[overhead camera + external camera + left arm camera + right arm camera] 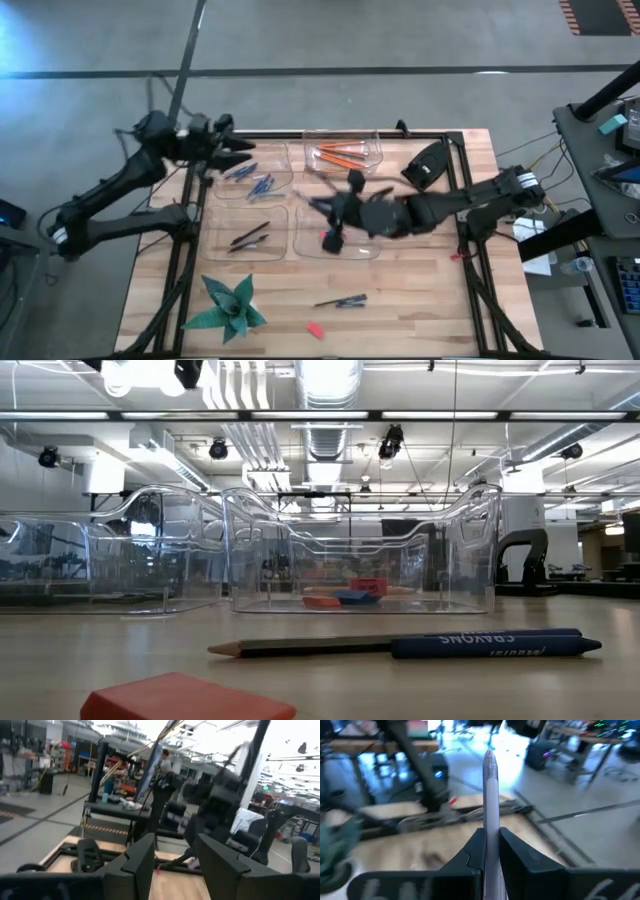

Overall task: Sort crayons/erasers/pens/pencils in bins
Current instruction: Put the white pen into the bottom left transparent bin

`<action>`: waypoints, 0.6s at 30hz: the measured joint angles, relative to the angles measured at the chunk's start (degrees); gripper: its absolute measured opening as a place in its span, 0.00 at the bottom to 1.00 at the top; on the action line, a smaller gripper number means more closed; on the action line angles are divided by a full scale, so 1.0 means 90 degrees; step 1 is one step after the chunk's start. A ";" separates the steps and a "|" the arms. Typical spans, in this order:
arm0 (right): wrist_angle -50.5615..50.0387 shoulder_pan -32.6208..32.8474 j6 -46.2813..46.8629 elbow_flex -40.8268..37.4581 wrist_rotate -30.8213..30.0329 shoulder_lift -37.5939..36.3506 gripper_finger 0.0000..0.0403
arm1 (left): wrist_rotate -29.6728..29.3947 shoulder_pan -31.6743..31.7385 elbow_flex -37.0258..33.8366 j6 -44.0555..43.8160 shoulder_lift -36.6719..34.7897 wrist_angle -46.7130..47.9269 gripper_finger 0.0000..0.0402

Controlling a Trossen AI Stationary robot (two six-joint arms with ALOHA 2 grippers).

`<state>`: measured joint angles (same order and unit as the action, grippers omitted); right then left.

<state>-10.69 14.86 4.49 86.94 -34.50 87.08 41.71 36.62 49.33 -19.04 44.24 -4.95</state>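
Right up against the low camera lies a red eraser (185,697) on the worktop (500,690), and just behind it a pencil (300,647) and a blue crayon (490,645) rest side by side. Beyond them stands a clear bin (360,555) with red and blue erasers (345,598) inside.

From above, four bins sit in a square: orange pencils (345,155) in the far right one, blue crayons (250,180) in the far left, dark pens (250,238) in the near left. The right gripper (322,190) hangs over the gap between the two right-hand bins, pinched tight on a slim grey pen (490,805) that sticks straight out past its fingers (517,851). The left gripper (245,152) hovers at the far left corner, beside the crayon bin, its fingers (142,862) parted and holding nothing. A green leafy plant (232,305) sits at the near left of the worktop, the same red eraser (316,329) close to the front edge.
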 joint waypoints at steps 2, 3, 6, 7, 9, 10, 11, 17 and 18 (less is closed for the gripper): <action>0.0042 -0.0252 -0.0131 0.0002 0.0002 -0.0050 0.07 | 0.0004 0.0000 -0.0001 0.0013 0.0305 -0.0313 0.33; 0.0087 -0.0373 -0.0181 0.0002 0.0002 -0.0052 0.07 | 0.0021 0.0001 -0.0009 0.0065 0.0458 -0.0418 0.33; 0.0111 -0.0733 -0.0237 0.0002 0.0011 -0.0052 0.07 | 0.0237 -0.0002 0.0035 0.0346 0.0852 -0.0846 0.33; 0.0110 -0.0841 -0.0235 0.0002 0.0015 -0.0052 0.07 | 0.0245 -0.0002 0.0039 0.0423 0.0951 -0.0952 0.33; 0.0126 -0.1036 -0.0257 0.0002 0.0017 -0.0052 0.07 | 0.0188 0.0007 0.0038 0.0674 0.1153 -0.1106 0.33; 0.0137 -0.1126 -0.0279 0.0002 0.0012 -0.0060 0.07 | 0.0070 0.0013 0.0038 0.0807 0.1243 -0.1162 0.33; 0.0133 -0.1216 -0.0295 0.0002 0.0012 -0.0078 0.07 | -0.0033 0.0014 0.0048 0.0860 0.1321 -0.1186 0.33; 0.0484 -0.1775 -0.0915 0.0002 0.0058 -0.0272 0.07 | -0.0188 0.0017 0.0238 0.1005 0.1812 -0.1385 0.33; 0.0598 -0.1874 -0.1015 0.0002 0.0111 -0.0305 0.07 | -0.0200 0.0017 0.0242 0.0974 0.1917 -0.1484 0.33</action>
<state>-5.30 -2.00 -4.64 86.96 -33.50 84.34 39.91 36.77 51.51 -10.28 61.49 -18.30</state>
